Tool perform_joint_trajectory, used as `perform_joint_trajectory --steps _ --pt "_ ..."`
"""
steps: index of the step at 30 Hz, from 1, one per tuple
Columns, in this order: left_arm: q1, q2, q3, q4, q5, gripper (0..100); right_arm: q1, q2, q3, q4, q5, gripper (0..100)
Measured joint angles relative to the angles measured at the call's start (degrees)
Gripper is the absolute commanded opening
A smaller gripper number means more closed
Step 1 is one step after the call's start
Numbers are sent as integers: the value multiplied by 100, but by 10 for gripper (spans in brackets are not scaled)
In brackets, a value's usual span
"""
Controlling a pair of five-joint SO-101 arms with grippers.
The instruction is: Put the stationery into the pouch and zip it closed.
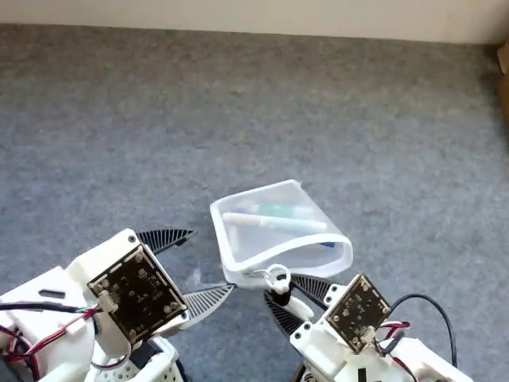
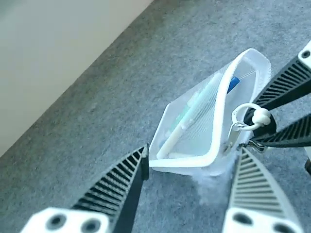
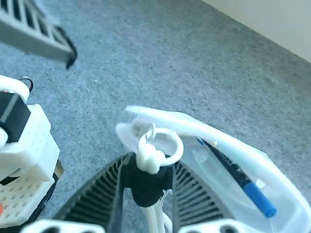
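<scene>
A white mesh pouch (image 1: 280, 232) lies on the grey carpet with its mouth gaping. Inside it are a white pen (image 1: 274, 222), a teal-marked item (image 1: 280, 210) and a blue-capped pen (image 3: 243, 183). My right gripper (image 1: 280, 293) is at the pouch's near edge, shut on the zip pull (image 3: 158, 148), a white ring on a knotted cord. My left gripper (image 1: 210, 260) stands open just left of the pouch's near left corner (image 2: 184, 162), not closed on it. In the left wrist view the right gripper (image 2: 252, 127) shows beside the ring (image 2: 247, 116).
Grey carpet (image 1: 238, 103) stretches out beyond the pouch, with a pale wall strip (image 1: 254, 12) at the far edge. A brown object (image 1: 503, 64) sits at the far right. Both arm bodies and their cables crowd the near edge.
</scene>
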State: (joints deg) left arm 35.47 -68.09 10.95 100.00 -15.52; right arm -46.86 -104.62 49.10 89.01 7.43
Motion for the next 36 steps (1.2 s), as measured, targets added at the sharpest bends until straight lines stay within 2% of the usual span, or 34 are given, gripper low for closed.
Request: perform_joint_trajectory --steps 16,21,30,36 --pt "0 -1002 976 0 -316 268 -9 0 0 -325 0 3" --pt "0 -1380 1670 -53 -316 268 -9 0 0 -325 0 3" --pt "167 -2136 2971 -730 -316 268 -9 0 0 -325 0 3" --pt "352 -2435 4123 -1582 -369 264 -9 0 0 -325 0 3"
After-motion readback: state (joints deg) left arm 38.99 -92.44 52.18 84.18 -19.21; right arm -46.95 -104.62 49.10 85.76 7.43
